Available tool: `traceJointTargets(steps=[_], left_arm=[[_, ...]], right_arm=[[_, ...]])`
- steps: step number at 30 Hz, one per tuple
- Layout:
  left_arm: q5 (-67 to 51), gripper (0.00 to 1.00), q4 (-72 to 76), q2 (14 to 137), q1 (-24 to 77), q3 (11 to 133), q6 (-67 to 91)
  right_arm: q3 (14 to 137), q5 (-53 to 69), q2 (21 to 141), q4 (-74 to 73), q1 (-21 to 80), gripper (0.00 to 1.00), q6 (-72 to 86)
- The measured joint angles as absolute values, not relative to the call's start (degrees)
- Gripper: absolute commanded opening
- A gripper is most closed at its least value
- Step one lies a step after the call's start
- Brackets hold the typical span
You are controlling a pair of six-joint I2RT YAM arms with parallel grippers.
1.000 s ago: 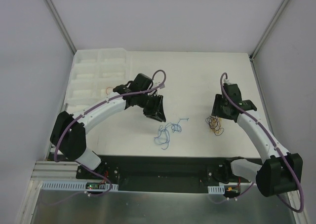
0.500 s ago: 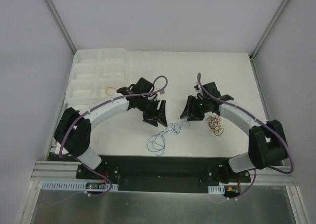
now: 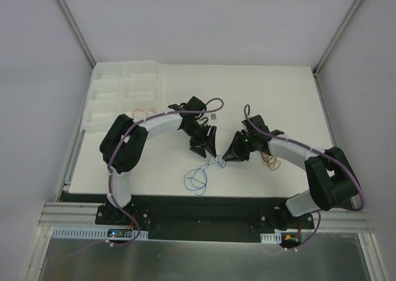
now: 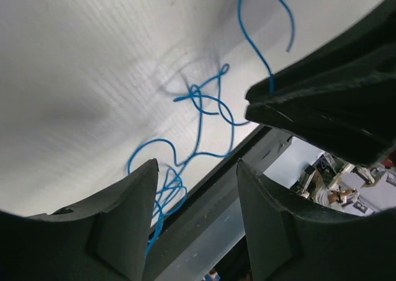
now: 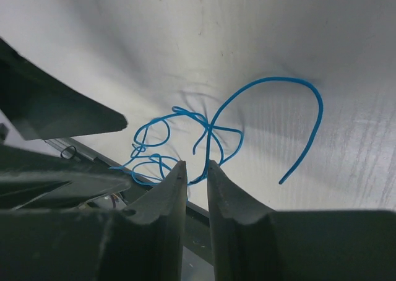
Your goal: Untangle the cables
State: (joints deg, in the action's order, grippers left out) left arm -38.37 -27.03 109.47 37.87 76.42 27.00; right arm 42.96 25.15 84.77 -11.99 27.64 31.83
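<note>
A tangle of thin blue cables (image 3: 203, 172) lies on the white table near its front edge. It also shows as loose loops in the left wrist view (image 4: 199, 108) and the right wrist view (image 5: 185, 129). My left gripper (image 3: 205, 147) hovers just left of the knot, open (image 4: 197, 164) with nothing between its fingers. From the other side my right gripper (image 3: 234, 152) faces it. Its jaws (image 5: 196, 164) stand open by only a narrow gap, and a blue strand runs across at their tips. A small orange and yellow bundle (image 3: 271, 162) lies beside the right arm.
A white moulded tray (image 3: 117, 92) sits at the back left of the table. The black base rail (image 3: 198, 210) runs along the near edge, just below the blue tangle. The right gripper's body (image 4: 328, 101) fills the right side of the left wrist view.
Both grippers have closed in on the blue tangle from either side. The left jaws have opened, the right jaws have narrowed. The blue loops were drawn out toward the front edge.
</note>
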Motion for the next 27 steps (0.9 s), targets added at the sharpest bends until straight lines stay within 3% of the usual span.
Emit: traceJointTargets(steps=[5,7,9,11,17,23,27], left_arm=[[-40.3,0.36,-27.4,115.1,37.9,76.8,26.1],[-40.7,0.24,-27.4,116.2,38.0,76.9,25.9],[-40.7,0.08,-27.5,117.1,38.2,77.2,25.9],[-39.5,0.00,-27.9,117.2,38.3,77.4,25.5],[-24.5,0.00,-31.0,109.9,38.7,77.6,23.1],[-5.1,0.00,-31.7,86.3,38.6,77.7,19.8],[8.1,0.00,-32.1,73.4,38.6,79.3,16.0]], right_arm=[[42.4,24.3,85.3,-10.9,27.6,0.06,32.6],[42.4,23.9,85.5,-10.8,27.6,0.00,32.4],[42.4,23.3,85.6,-10.8,27.6,0.00,32.2],[42.4,22.0,85.4,-11.4,27.6,0.00,31.9],[44.5,8.1,77.6,-25.5,27.7,0.00,28.8],[49.0,-8.9,65.2,-37.7,25.5,0.00,25.0],[49.3,-14.8,60.5,-42.0,18.7,0.01,21.0]])
